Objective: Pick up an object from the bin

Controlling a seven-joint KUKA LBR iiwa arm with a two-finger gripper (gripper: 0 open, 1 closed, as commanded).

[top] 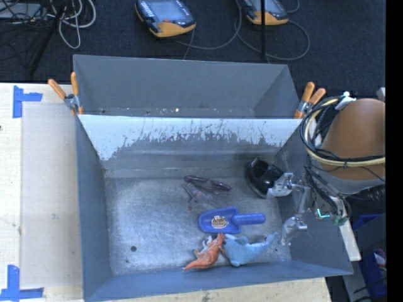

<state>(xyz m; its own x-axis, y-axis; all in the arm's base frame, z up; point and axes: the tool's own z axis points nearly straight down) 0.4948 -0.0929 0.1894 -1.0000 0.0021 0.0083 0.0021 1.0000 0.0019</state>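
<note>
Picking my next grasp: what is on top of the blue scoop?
On the blue scoop sits only a small round brownish disc. The orange dinosaur touches its near edge; anything beneath is covered.

Looks like a robotics lab or test cell, not a home or shop. Shows a handheld control pendant and a second pendant lying on dark carpet among loose black cables and the legs of a stand. Holds a bare grey metal bin with a few small toys, set beside a robot arm wrapped in cable loops.
</note>
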